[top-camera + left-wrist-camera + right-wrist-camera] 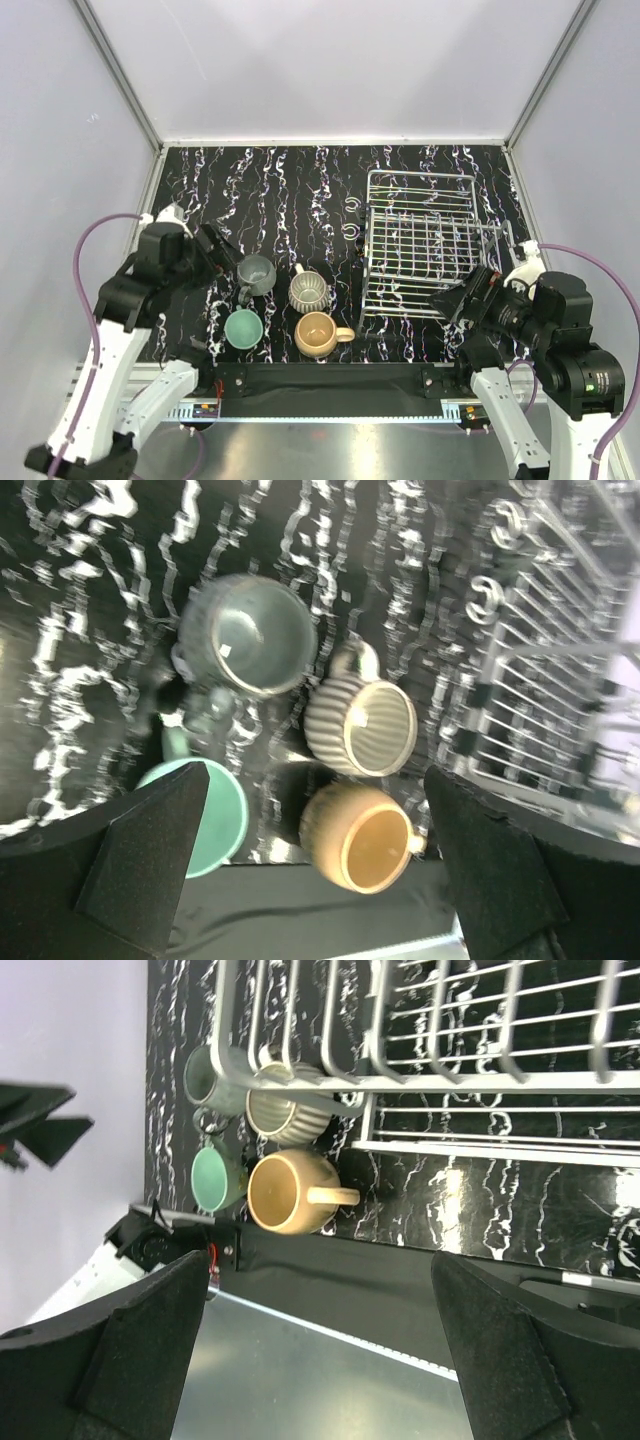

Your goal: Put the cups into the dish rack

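Left pincer [218, 250], spread and empty, hangs just beside the four cups [309, 290] huddled on the table [200, 180]. Right pincer [452, 300], spread too, sits off the near corner of the rack [420, 240], cups well apart.

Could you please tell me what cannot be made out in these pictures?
- Left wrist view: teal cup partly hidden by a finger of the left gripper; rack blurred, cut off at right edge.
- Right wrist view: grey cup and striped cup partly behind rack wires.
- Top view: rack's prongs too fine to count.
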Robot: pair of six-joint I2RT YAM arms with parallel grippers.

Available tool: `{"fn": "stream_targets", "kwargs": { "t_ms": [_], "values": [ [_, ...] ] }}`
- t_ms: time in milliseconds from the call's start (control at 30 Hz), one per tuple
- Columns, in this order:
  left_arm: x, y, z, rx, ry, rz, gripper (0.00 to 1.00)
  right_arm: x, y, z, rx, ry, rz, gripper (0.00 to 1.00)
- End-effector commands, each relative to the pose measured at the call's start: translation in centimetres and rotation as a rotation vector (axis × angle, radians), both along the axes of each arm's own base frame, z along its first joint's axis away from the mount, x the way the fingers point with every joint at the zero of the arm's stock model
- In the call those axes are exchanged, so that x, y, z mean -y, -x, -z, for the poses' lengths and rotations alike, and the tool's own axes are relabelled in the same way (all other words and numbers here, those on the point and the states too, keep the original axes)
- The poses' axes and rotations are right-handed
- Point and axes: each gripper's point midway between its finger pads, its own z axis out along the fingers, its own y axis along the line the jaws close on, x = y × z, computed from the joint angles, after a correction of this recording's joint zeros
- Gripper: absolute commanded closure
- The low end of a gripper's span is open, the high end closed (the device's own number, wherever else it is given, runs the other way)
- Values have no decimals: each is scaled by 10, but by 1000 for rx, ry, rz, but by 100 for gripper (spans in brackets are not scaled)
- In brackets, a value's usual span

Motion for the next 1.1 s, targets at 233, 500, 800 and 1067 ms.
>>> {"fn": "stream_targets", "kwargs": {
  "t_ms": [233, 500, 800, 1067],
  "values": [
    [30, -67, 9, -62, -281, -6, 9, -11, -1, -8, 56, 19, -132, 0],
    [52, -98, 40, -120, -401, 68, 29, -16, 5, -14, 78, 19, -188, 0],
    [68, -103, 99, -195, -384, 58, 29, -16, -1, -8, 65, 10, -169, 0],
    [73, -109, 139, -267, -413, 56, 34, -12, -1, -2, 60, 30, -151, 0]
  ]
}}
